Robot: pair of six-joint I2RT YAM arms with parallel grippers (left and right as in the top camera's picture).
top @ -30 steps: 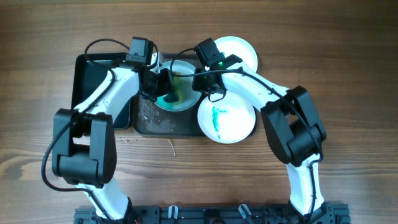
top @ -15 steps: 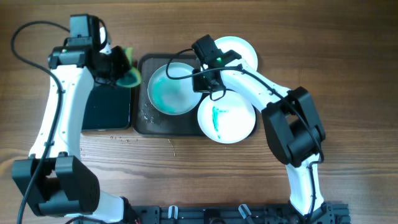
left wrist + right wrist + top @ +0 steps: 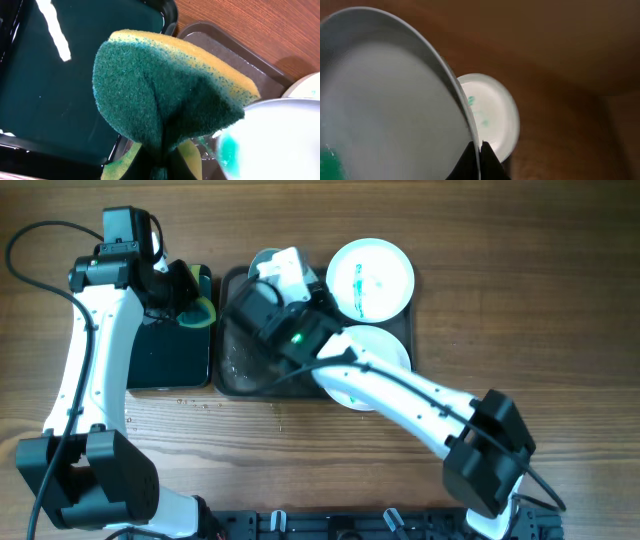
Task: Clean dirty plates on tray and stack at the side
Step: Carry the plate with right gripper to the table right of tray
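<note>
step in hand: lifting the plate away, i'd say. one plate is up off the tray and the sponge is close, but the two don't touch.
right pincer (image 3: 480, 150): pinched thin on the rim of the grey plate (image 3: 385, 100), holding it steeply tilted over the far left corner of the brown tray (image 3: 232, 370).
left pincer (image 3: 159, 169): clamped on the folded sponge (image 3: 165, 95), green side out, hanging over the edge between the water basin (image 3: 165, 350) and the brown tray.
plate to sponge: the held plate sits just right of the sponge, near but apart. from the left wrist its blurred edge shows low on the right.
dirt left: a green smear (image 3: 326, 162) low on the held plate's face.
waiting: a white plate (image 3: 370, 277) at the tray's far right corner, streaked green. another plate (image 3: 385, 350) nearer is mostly under the right arm, too covered to judge.
next move: carry the plate off to the right with the right pincer and let it go, while the sponge stays still. that thin grip could let the plate twist.
</note>
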